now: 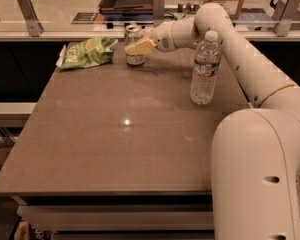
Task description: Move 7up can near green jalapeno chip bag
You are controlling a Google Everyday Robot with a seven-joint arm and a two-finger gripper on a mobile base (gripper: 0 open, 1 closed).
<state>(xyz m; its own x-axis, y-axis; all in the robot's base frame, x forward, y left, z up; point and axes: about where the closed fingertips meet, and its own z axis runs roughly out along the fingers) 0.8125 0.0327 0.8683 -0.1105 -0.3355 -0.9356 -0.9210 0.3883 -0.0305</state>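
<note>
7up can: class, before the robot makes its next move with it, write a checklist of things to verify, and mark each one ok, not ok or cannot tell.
1. Gripper at the table's far edge, fingers closed on the 7up can: ok.
2. Can upright: ok.
3. Strip of table between can and green jalapeno chip bag free of obstacles: ok.
4. Water bottle upright, apart from the can, on the side away from the bag: ok.
5. Can lifted off the table or resting on it: cannot tell.
</note>
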